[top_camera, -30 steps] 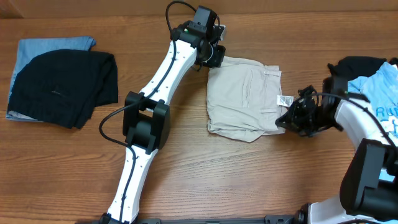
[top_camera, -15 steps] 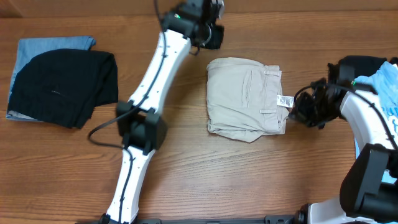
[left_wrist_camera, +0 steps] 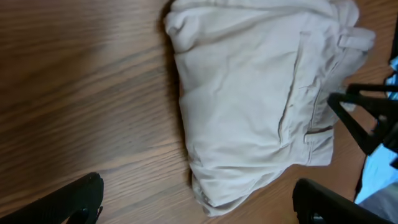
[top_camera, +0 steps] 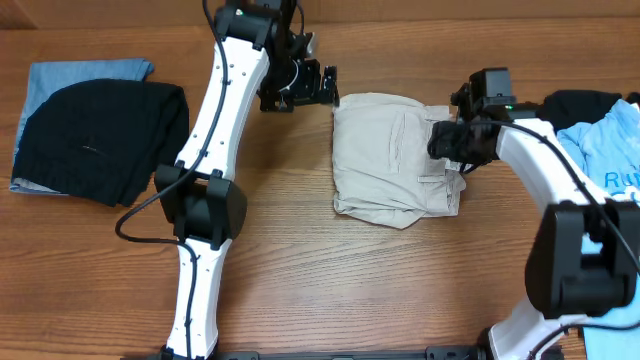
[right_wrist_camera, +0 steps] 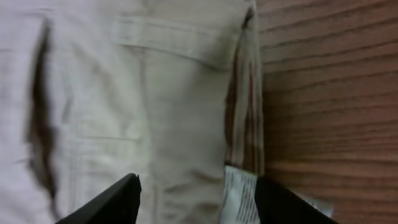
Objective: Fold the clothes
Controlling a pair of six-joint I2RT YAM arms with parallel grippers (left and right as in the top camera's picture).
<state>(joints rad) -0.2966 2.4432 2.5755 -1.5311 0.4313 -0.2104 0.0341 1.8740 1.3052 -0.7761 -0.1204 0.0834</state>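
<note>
Right tool (top_camera: pixel 452 140) has shifted from beside the shorts (top_camera: pixel 385 160) to over their waistband edge. Left tool (top_camera: pixel 303 85) has drawn back to just beside their upper-left corner. Both tools are spread, pinching nothing. One pair of shorts lies folded at mid-bench (top_camera: pixel 400 290). Its white label (right_wrist_camera: pixel 239 194) is partly hidden overhead by the right tool and shows also from the right wrist. At left, one black garment (top_camera: pixel 100 140) covers most of one blue cloth (top_camera: pixel 85 72). One light blue T-shirt (top_camera: pixel 612 160) is cut off at the right edge.
</note>
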